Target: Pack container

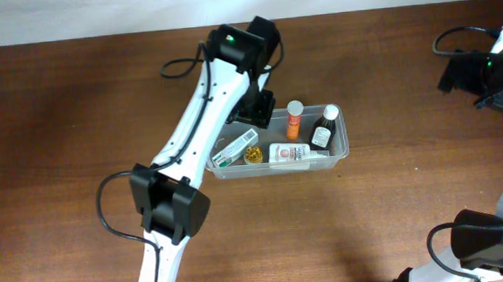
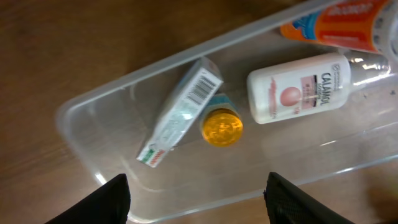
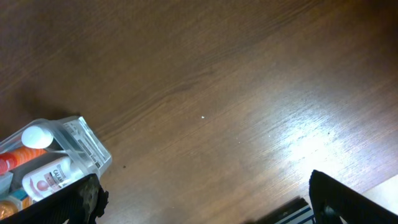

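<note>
**Over the tub's left end: left fingers open, nothing held**

Near the middle of the tabletop sits the container, its long axis running left to right across my overhead view, tipped up a little at the right end. Five things lie inside it: a green-and-white box and a yellow-capped bottle touching each other at the left end, a calamine bottle lying flat along the near wall, an orange tube, and a dark bottle at the right end.

My left fingers hang above the left end, spread wide with nothing between them. From the wrist camera, the box and yellow cap lie straight ahead of the gap, and the box's length runs diagonally to it.

My right fingers are also spread wide and empty. They are well apart from the container, and that camera catches only its right corner.

I judge the packing far along. The left arm is by far the nearer, so any tidying falls to it. Going for the box would call for a wrist turn to square up with its narrow side.
</note>
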Tool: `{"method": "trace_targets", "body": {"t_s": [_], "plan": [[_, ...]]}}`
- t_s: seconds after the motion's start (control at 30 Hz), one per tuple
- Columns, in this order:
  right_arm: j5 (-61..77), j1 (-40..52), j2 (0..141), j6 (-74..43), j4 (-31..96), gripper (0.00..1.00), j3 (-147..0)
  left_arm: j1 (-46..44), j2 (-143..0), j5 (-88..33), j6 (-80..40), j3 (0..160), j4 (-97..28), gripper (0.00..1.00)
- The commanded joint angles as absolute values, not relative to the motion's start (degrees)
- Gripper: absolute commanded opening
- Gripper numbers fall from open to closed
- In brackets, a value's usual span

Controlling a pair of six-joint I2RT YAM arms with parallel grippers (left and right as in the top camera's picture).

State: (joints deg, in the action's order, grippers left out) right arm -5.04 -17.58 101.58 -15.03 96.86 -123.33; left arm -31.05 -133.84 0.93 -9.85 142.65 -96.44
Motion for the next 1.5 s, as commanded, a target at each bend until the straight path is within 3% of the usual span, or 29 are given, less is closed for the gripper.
{"method": "trace_targets", "body": {"t_s": [0.0,0.07,0.2,0.27,0.77,1.47], "plan": [[-5.15,-17.65,101.47,-15.53,96.71,0.98,-123.31,-29.34,-129.54,2.61,-9.32,143.57,-96.73,0.71],[-5.15,-17.65,101.47,-15.53,96.71,0.98,-123.31,-28.82,-127.17,2.63,-9.30,143.48,-96.73,0.73],[-5.15,-17.65,101.47,-15.53,96.71,0.98,-123.31,-28.14,-120.18,2.81,-9.30,140.88,-96.73,0.87],[-5.15,-17.65,101.47,-15.53,96.71,0.98,-123.31,-28.05,-115.00,2.85,-9.30,137.10,-96.73,0.99],[-5.15,-17.65,101.47,-15.53,96.71,0.98,-123.31,-28.05,-77.97,2.92,-18.87,103.77,-95.90,0.99],[-5.15,-17.65,101.47,-15.53,96.71,0.98,-123.31,-28.10,-73.32,4.34,-11.97,99.04,-92.97,0.99]]}}
